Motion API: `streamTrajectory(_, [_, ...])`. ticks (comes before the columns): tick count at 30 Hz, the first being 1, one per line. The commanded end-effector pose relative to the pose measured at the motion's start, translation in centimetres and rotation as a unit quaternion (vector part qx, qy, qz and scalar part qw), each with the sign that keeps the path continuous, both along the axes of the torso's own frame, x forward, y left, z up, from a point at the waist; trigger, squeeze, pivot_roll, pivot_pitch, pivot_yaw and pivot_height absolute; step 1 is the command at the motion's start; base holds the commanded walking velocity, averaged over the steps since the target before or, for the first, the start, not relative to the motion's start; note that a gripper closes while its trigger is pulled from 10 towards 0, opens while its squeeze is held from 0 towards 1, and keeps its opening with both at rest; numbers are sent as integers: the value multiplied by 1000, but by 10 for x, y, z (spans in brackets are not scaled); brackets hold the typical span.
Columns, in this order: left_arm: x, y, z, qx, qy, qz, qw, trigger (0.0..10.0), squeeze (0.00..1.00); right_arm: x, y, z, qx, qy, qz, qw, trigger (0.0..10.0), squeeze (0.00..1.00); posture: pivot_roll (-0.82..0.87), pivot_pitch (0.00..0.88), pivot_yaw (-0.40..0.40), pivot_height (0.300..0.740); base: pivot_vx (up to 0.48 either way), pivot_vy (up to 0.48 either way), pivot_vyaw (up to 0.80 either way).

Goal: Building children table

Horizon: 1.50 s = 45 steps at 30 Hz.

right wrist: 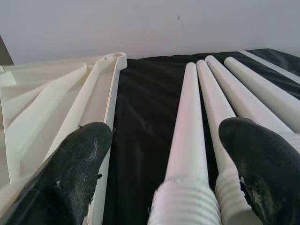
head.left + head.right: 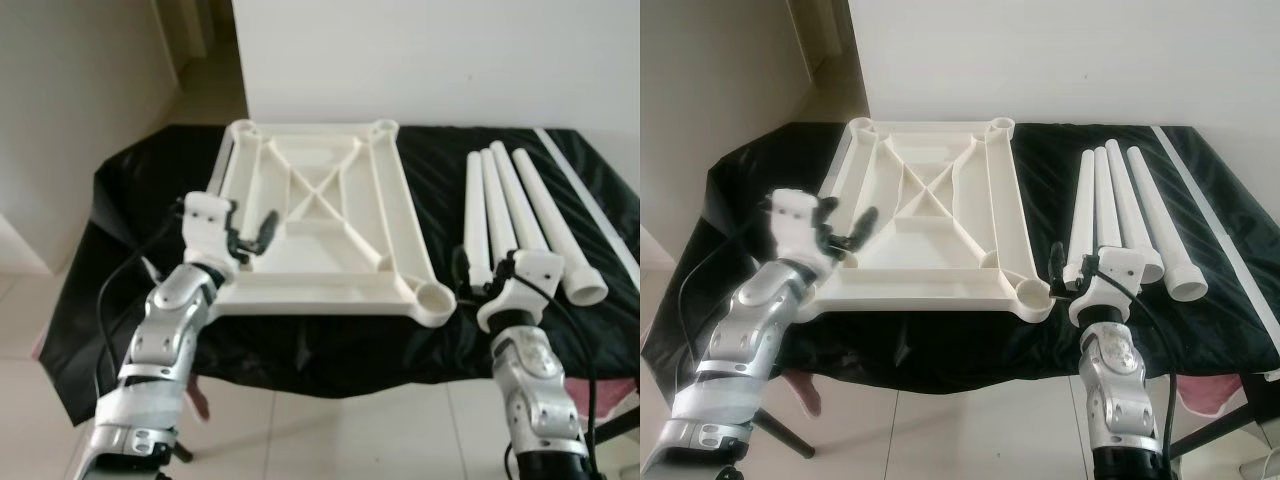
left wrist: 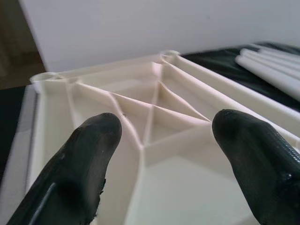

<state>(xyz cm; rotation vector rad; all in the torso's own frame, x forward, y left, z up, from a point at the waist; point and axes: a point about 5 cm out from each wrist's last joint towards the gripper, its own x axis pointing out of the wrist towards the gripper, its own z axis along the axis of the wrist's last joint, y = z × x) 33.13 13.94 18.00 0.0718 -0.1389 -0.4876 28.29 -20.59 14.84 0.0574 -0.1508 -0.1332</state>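
The tabletop point(image 2: 320, 220) lies upside down on the bench point(image 2: 130, 190), which is covered with a black cloth, so its ribs and the four corner sockets face up. Just to its right, four legs point(image 2: 505, 215) lie side by side on the cloth, with their threaded ends toward the robot. No leg is fitted yet, so I judge the work is at its first step: to take a leg. The right hand point(image 1: 164, 154) is open and empty, and it hovers at the near ends of the legs; in its wrist view the leftmost leg point(image 1: 187, 140) sits between the two fingers. The left hand point(image 2: 250, 238) is also open and empty, above the near left part of the tabletop. The next move probably asks the right hand to go lower and close around that leg, then to bring the threaded end to the near right socket point(image 2: 435, 297), while the left hand steadies the tabletop.
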Motion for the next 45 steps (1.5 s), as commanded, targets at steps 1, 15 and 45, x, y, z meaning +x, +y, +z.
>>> streamTrajectory(1, [-3,-11,1,46,10,-110,993,10000,0,3,-5,6,0,7,-12,1000,10000,1000,-74,15,9,740,0,0,0])
streamTrajectory(15, [8,-17,25,78,17,-181,980,10000,0,31,-21,19,34,65,-73,995,10000,0,-66,122,20,740,0,0,0])
streamTrajectory(45, [-5,-50,46,99,37,-336,936,10000,0,84,2,79,88,191,6,978,10000,0,-79,254,2,740,0,0,0])
